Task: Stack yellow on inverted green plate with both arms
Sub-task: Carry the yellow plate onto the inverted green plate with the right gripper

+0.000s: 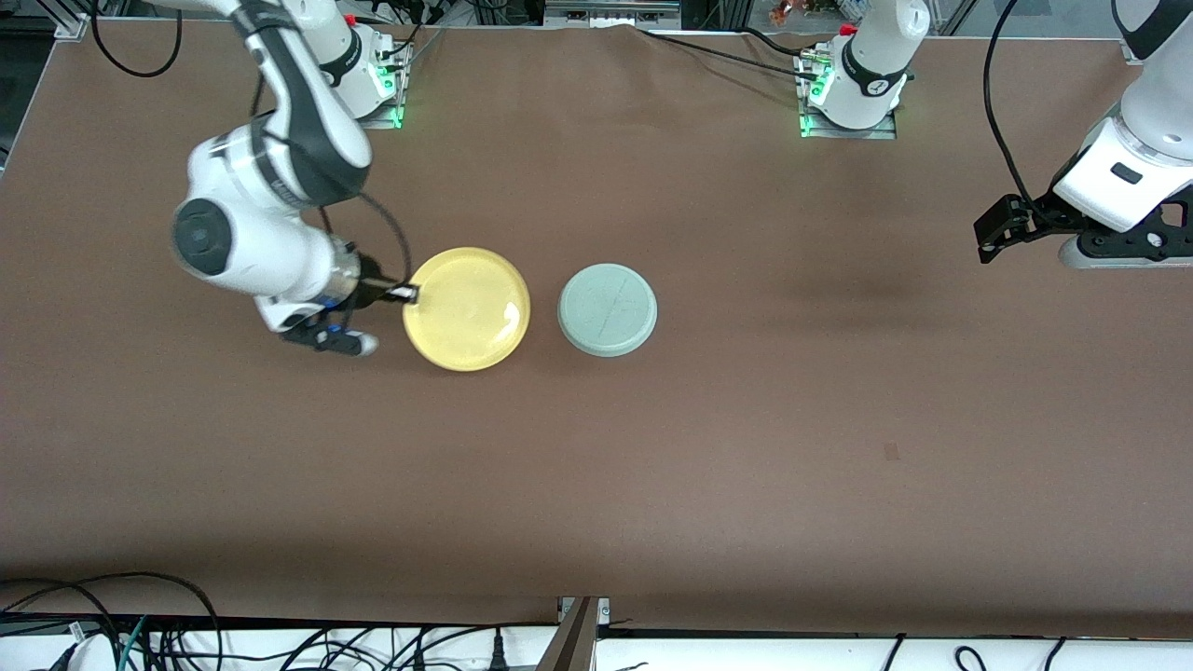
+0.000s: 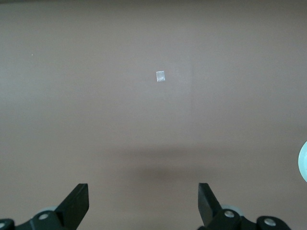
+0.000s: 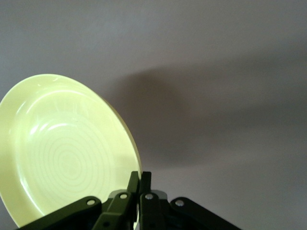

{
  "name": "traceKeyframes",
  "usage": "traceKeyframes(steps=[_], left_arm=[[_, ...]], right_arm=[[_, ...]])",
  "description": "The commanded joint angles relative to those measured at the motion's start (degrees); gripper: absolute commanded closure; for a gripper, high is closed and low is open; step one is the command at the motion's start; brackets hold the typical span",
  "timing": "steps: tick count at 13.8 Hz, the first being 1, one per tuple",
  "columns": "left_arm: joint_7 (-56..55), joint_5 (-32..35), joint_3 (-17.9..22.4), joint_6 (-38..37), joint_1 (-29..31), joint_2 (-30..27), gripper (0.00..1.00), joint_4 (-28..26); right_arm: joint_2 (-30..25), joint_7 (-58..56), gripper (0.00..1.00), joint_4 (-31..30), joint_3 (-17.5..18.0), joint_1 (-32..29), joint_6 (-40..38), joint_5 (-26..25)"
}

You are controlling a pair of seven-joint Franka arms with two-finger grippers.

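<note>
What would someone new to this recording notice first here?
The bright yellow plate stands out, pinched at its rim by the right end effector, shut on it toward the right arm's end of the table. Beside it, toward the left arm's end, the pale green plate lies upside down on the brown table. The left end effector waits open over bare table at its own end.

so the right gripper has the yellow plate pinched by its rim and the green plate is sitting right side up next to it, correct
Not quite. The right gripper is indeed shut on the rim of the yellow plate, but the green plate beside it lies upside down: the front view shows its flat underside with a faint line across it, not a hollow.
</note>
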Motion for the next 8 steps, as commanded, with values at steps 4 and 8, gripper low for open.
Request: traceKeyframes(steps=[4, 8], left_arm=[[-0.14, -2.03, -0.14, -0.10, 0.19, -0.47, 0.00, 0.30], [-0.14, -2.12, -0.14, -0.10, 0.19, -0.47, 0.00, 0.30]], right_arm=[[0.01, 15.03, 1.00, -14.06, 12.01, 3.59, 24.84, 0.90], [4.12, 21.28, 1.00, -13.71, 11.83, 8.71, 32.84, 0.73]])
